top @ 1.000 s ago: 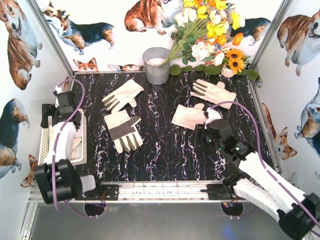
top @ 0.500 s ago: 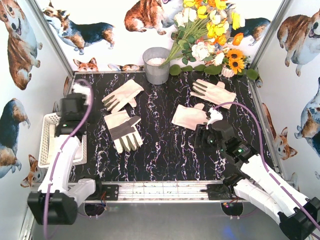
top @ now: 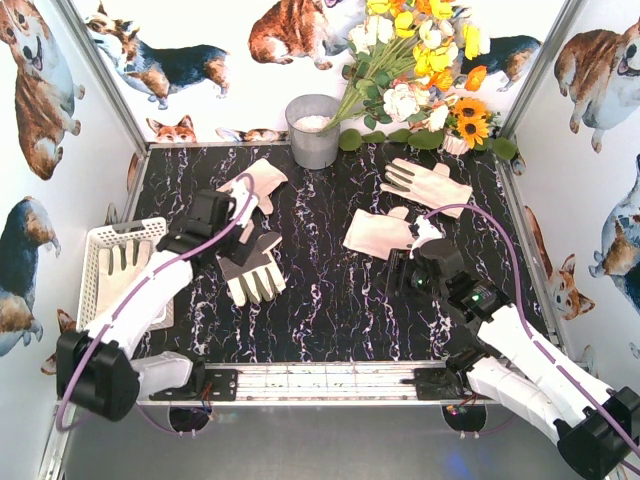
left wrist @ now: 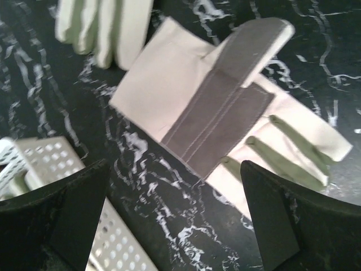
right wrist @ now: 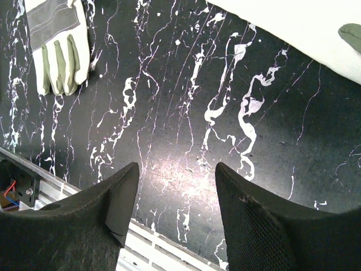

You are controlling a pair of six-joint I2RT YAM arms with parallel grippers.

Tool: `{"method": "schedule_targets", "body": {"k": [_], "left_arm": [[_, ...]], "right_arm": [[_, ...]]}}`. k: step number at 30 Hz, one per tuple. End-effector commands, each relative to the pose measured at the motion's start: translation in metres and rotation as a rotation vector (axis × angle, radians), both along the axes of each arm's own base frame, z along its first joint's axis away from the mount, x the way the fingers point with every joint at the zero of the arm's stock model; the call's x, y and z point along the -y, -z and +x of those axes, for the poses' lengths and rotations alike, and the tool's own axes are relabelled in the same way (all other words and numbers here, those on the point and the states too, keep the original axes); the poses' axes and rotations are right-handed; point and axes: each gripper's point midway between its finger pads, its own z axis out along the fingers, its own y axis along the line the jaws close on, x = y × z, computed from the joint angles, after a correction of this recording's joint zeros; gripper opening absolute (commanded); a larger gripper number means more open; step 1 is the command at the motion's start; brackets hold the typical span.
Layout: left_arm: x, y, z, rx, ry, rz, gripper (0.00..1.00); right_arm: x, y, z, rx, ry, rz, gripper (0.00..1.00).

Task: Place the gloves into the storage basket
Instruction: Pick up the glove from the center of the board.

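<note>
storage basket (top: 120,231): behind-left of left gripper (left wrist: 175,217), stowed glove (top: 125,257) inside | patched glove (left wrist: 225,124): flat, directly under left gripper | left gripper: jaws wide, empty | right gripper (right wrist: 175,209): part-open, empty, plain glove (right wrist: 293,34) just ahead | risk: pinch takes top layer only, so glove slips or drapes over basket rim; cream glove (left wrist: 104,28) just beyond could snag

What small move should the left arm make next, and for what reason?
Probably lower the left pincer straight down onto the cream fabric glove with the grey palm patch. Its jaws stand open and empty over that glove, which lies flat on the black marbled table, outside the white slotted plastic basket.
</note>
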Motion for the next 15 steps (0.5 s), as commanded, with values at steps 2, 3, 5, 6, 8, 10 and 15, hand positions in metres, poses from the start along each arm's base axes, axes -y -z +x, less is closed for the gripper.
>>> {"method": "schedule_targets", "body": {"k": [2, 3, 5, 6, 8, 10, 15], "left_arm": [[0.043, 0.004, 0.026, -0.003, 0.149, -0.081, 0.92], [0.045, 0.007, 0.033, -0.002, 0.148, -0.082, 0.92], [0.046, 0.014, 0.049, 0.002, 0.113, -0.071, 0.91], [0.044, 0.016, 0.058, 0.011, 0.083, -0.061, 0.91], [0.041, 0.018, 0.076, 0.034, 0.031, -0.044, 0.91], [0.038, 0.018, 0.094, 0.062, -0.01, -0.026, 0.91], [0.039, 0.041, 0.126, 0.001, -0.039, 0.003, 0.87]], "right_arm": [[-0.003, -0.013, 0.011, 0.048, 0.018, 0.025, 0.59], [-0.003, -0.013, 0.012, 0.045, 0.017, 0.024, 0.59], [-0.005, -0.013, 0.013, 0.042, 0.015, 0.024, 0.59], [-0.005, -0.013, 0.013, 0.041, 0.012, 0.024, 0.59], [-0.005, -0.012, 0.012, 0.036, 0.008, 0.018, 0.59], [-0.003, -0.01, 0.01, 0.033, 0.008, 0.008, 0.59], [0.003, -0.006, 0.008, 0.03, 0.019, -0.013, 0.59]]}}
